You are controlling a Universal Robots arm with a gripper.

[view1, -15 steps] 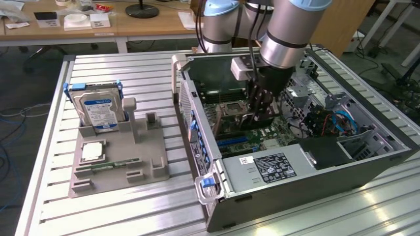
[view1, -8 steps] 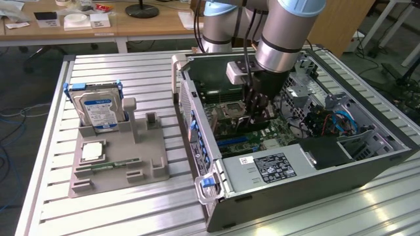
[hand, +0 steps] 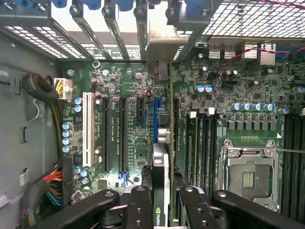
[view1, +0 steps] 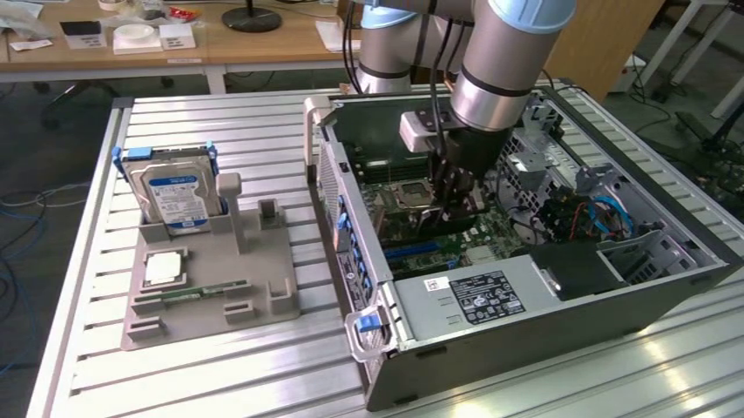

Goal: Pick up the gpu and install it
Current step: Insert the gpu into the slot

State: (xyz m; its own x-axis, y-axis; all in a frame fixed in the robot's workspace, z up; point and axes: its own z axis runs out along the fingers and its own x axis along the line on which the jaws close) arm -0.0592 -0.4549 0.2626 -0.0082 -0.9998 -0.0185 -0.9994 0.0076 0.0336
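Clamped on the gpu (hand: 160, 191), your gripper (hand: 161, 210) holds a thin, stiff, fragile card by its top edge.

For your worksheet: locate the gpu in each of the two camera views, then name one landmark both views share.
Exterior view: the gpu hangs edge-on in the gripper, inside the open computer case, above the motherboard.
Wrist view: the gpu stands edge-on between the gripper's fingers, near the blue slot.
Shared landmark: the CPU socket.
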